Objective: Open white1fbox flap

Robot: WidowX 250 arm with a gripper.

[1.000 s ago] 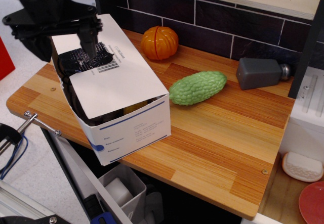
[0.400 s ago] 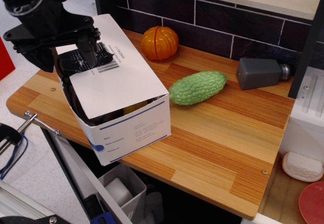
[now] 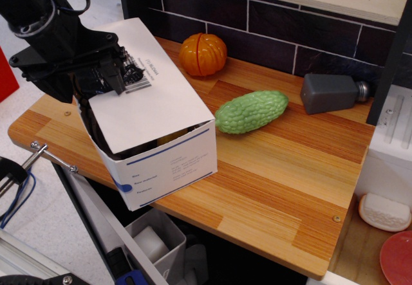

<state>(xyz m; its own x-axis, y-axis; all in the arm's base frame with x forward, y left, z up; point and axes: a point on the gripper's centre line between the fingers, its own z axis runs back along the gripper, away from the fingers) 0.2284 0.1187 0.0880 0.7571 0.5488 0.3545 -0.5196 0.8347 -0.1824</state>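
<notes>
Wooden counter [image 3: 277, 169], striped light/dark planks, is backing onto dark glossy tile wall w/ pale grout.

Changes vs 1 s ago: gripper [image 3: 96, 73] is shifting slightly right and down, over the black printed patch toward the barcode label; barcode label still mostly exposed, black patch partly hidden under the arm. Flap itself is lying about as before, flat over the box top, front gap showing dark interior. Box, gourd, pumpkin, shaker not moved.

Gripper: black, angular, blocky; fingers are hanging over the flap's left edge. Apart or together — can't tell, dark on dark.

white1fbox [image 3: 170, 163]: 1, long white cardboard carton, thin blue stripe, blue dot, small blue text on front face. Sitting at the counter's left-front corner, slightly overhanging the edge.

Relative to box:
- 1 green gourd [image 3: 251, 111], bumpy, oblong, just right of it, close to the box corner.
- 1 orange pumpkin [image 3: 202, 54], ribbed, glossy, behind it nr wall.
- 1 grey shaker [image 3: 333, 92], lying on its side, well to the right.
- 1 small grey bin [image 3: 158, 243] below it, under counter.
</notes>
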